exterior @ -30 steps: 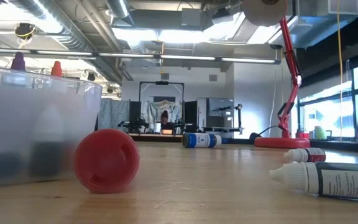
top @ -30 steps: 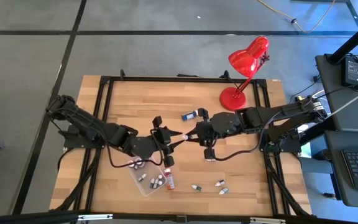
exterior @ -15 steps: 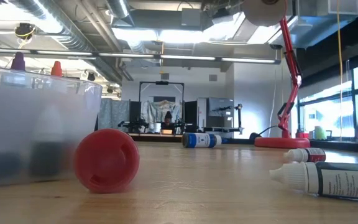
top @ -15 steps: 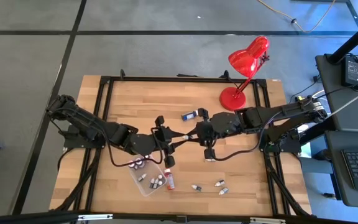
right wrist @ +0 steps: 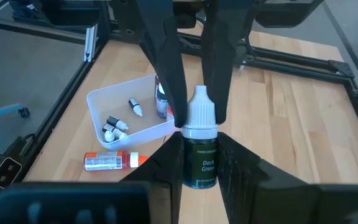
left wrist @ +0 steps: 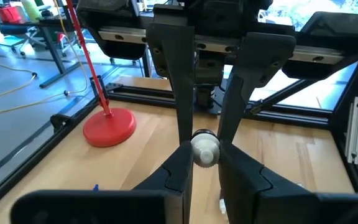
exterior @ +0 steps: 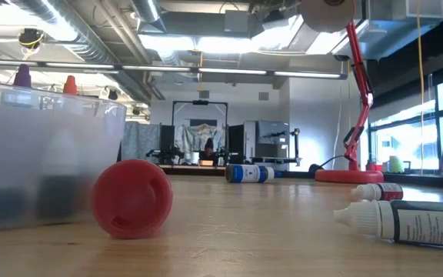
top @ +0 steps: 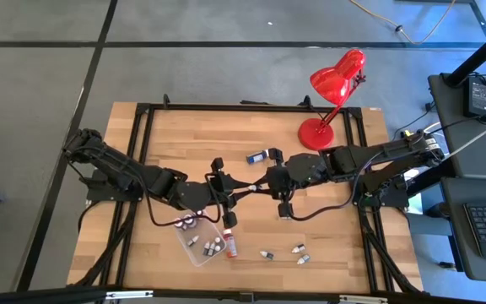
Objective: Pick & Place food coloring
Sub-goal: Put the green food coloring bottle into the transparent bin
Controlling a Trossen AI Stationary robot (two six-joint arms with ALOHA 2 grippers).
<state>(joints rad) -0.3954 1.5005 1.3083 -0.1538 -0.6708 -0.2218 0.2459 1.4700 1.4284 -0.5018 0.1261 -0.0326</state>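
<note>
A small food coloring bottle (right wrist: 201, 163), dark green with a white cap, is held in the air over the middle of the table between my two grippers. My right gripper (right wrist: 201, 155) is shut on its body. My left gripper (left wrist: 205, 158) faces it from the table's left and is shut on its cap (left wrist: 205, 149). In the high view the two grippers meet tip to tip, the left gripper (top: 240, 187) against the right gripper (top: 256, 186). Several more bottles stand in the clear tray (top: 194, 250), and others lie loose on the wood (top: 298, 248). My left gripper pinches the white cap (right wrist: 200, 111) between its two fingers, coming level from the table's left, along the bottle. My right gripper pinches the bottle's dark body (right wrist: 201, 146) between its two fingers, coming level from the table's right. The bottle lies level, cap toward the table's left, clear of the table.
A red desk lamp (top: 332, 93) stands at the far right. A blue-labelled bottle (top: 260, 155) lies just beyond the grippers. A red-capped bottle (top: 230, 245) lies beside the tray's right wall. Loose bottles (top: 267, 253) lie near the front edge.
My left gripper has closed on the bottle's white cap, which showed bare between the grippers before. The right gripper and the bottle have stayed in place.
</note>
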